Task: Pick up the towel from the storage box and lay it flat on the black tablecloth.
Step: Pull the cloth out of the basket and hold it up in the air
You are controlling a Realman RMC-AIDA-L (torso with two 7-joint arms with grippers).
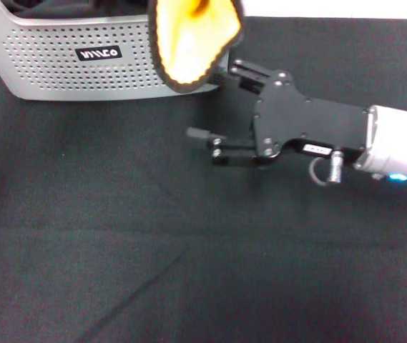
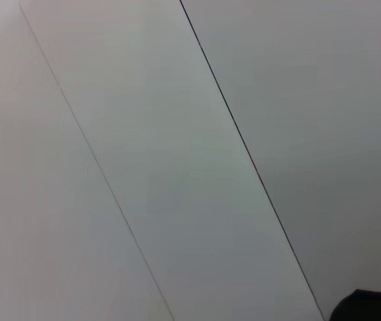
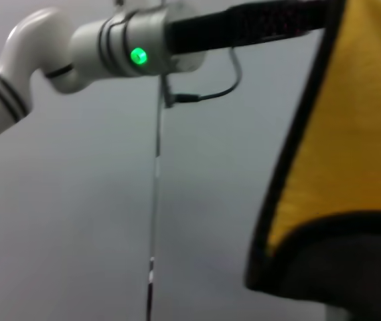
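Observation:
The towel [image 1: 192, 39] hangs in the air in front of the storage box [image 1: 53, 68], yellow face towards me, with dark edging. Its top is cut off by the head view's upper edge. In the right wrist view the towel [image 3: 351, 154] hangs from the black end of my left gripper [image 3: 304, 17], which is out of the head view. My right gripper [image 1: 216, 103] is open over the black tablecloth [image 1: 117, 250], just below and right of the towel's lower edge. One of its fingers [image 1: 240, 71] is next to the towel's hem.
The storage box stands at the far left of the cloth, with its black label [image 1: 99, 53] facing me. A white wall shows in the left wrist view [image 2: 177, 167]. My right arm [image 1: 396, 146] reaches in from the right.

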